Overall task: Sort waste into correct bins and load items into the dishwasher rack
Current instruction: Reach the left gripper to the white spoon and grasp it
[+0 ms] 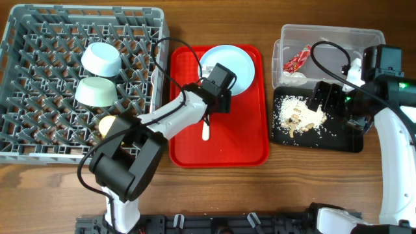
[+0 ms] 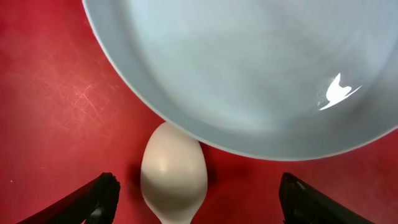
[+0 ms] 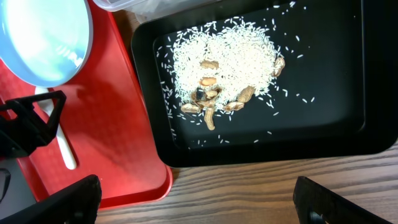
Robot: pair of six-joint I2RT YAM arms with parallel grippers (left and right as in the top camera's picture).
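The round pale-blue plate [image 1: 229,67] lies at the back of the red tray [image 1: 247,140], with the white spoon [image 1: 206,131] just in front of it. My left gripper [image 1: 214,104] hovers over the spoon, open. In the left wrist view the spoon bowl [image 2: 174,171] lies between the spread fingers [image 2: 196,208], its tip tucked under the plate's rim [image 2: 249,68]. My right gripper [image 1: 323,99] is open and empty above the black tray [image 1: 348,140], which holds rice leftovers [image 3: 224,62]. The fork is out of view.
The grey rack [image 1: 39,140] at left holds a pale-blue bowl [image 1: 101,58], a light-green bowl [image 1: 96,91] and a yellow cup [image 1: 106,123]. The clear tub [image 1: 338,36] at back right holds the red wrapper [image 1: 298,60] and white scrap [image 1: 296,77].
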